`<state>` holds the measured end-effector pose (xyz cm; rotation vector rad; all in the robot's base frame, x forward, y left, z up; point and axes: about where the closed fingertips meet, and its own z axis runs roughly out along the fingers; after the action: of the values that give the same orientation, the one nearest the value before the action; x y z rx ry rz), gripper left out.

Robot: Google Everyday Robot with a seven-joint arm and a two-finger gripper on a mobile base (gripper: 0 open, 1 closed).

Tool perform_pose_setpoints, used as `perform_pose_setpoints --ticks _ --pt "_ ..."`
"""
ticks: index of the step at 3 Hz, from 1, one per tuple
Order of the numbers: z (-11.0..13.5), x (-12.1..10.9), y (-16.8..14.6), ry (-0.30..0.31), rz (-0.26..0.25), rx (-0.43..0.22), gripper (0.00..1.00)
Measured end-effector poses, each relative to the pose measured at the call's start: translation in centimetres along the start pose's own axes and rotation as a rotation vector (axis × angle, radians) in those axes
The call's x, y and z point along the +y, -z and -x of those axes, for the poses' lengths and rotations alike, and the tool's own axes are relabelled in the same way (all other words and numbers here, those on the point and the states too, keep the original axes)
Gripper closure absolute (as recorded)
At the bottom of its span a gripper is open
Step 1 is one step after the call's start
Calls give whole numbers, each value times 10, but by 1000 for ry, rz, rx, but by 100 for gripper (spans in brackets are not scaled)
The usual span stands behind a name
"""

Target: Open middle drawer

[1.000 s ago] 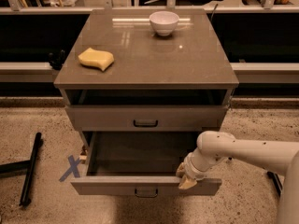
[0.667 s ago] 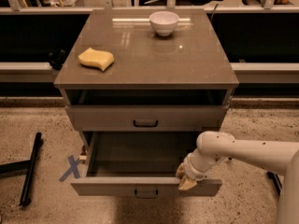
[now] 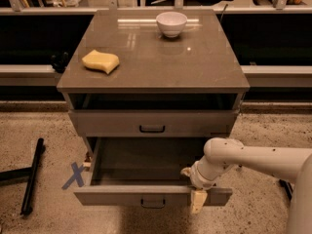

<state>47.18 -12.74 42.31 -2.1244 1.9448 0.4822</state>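
Little has changed in the last second. The middle drawer stands as far out of the cabinet as before, its inside open to view and apparently bare. I judge the task done, or all but done.

My white arm reaches in from the right, unmoved. Its hand sits over the drawer's front panel, right of the dark loop handle. The hand is open, not clenched on that panel.

The upper drawer is just above, nearly closed. On the worktop a yellow sponge lies at the left and a white bowl sits at the back.

On the floor to the left are a black bar and a blue cross mark, both apart from the drawer. Nothing blocks the drawer's path.
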Motion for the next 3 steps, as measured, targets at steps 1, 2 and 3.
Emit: perform_pose_setpoints --ticks 1,2,3 --pt "0 0 0 0 0 0 0" --pt "1 13 -2 16 29 16 0" --pt "-2 26 -3 22 49 17 0"
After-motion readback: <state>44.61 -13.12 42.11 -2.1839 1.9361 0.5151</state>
